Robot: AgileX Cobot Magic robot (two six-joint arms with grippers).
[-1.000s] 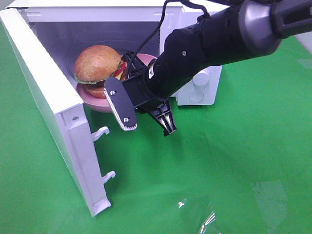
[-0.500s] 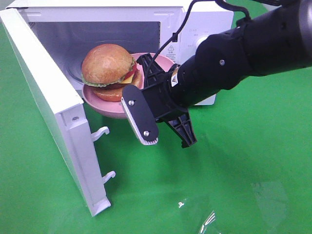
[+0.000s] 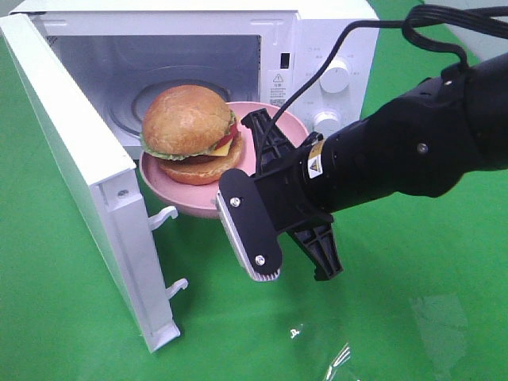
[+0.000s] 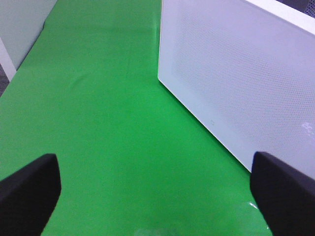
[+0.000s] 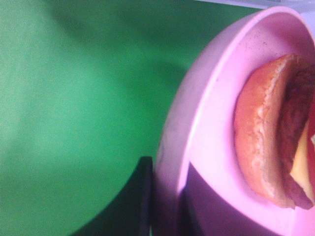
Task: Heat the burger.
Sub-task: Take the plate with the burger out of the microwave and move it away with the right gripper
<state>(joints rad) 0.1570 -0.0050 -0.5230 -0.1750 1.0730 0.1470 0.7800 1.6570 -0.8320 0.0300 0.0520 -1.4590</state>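
Gripping pink plate rim, right gripper, burger aboard

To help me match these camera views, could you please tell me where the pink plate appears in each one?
Exterior high: the pink plate sits centre, at the microwave's open mouth, carrying the burger, with the right gripper clamped on its rim.
Left wrist: not in view; only the microwave door.
Right wrist: right half, rim between the jaws.
Shared landmark: the green cloth.
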